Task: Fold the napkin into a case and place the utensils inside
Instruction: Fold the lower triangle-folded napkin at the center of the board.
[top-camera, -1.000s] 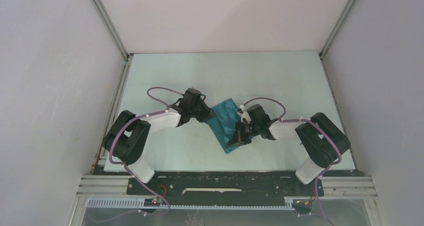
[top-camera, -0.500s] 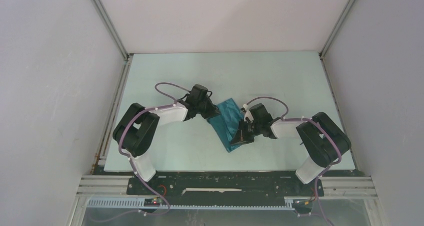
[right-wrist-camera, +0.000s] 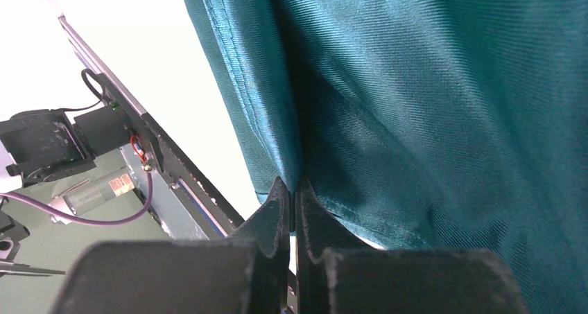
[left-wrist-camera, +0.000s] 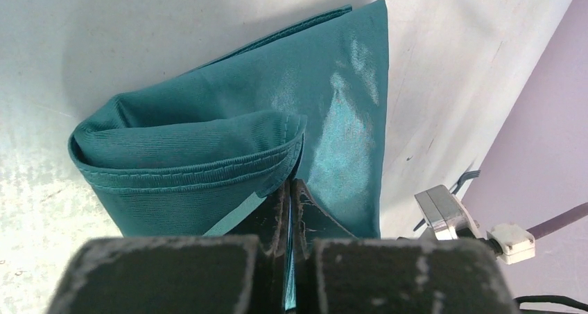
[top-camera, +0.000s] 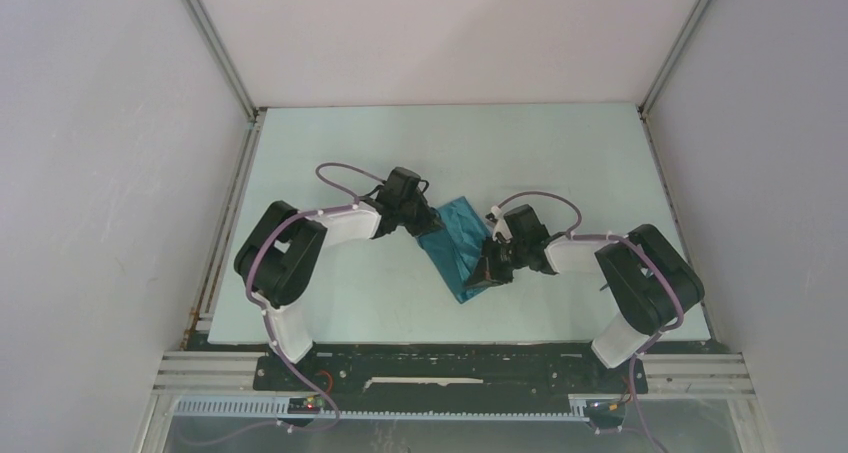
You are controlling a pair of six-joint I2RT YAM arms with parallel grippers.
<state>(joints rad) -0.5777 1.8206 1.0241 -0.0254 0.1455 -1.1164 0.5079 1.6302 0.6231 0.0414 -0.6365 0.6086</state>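
teal satin napkin [top-camera: 457,245] lies folded as a slanted strip mid surface [top-camera: 340,143], between your two arms. your left claw [left-wrist-camera: 290,191] is squeezed tight on the cloth, with a sliver of teal caught between the fingers and a hemmed, rolled fold bulging just past the tips. your right claw [right-wrist-camera: 292,190] is clamped the same way on a stitched hem, and the fabric rises from the tips and fills most of that view. from the top view, left claw sits at the strip's left edge and right claw at its near right edge.
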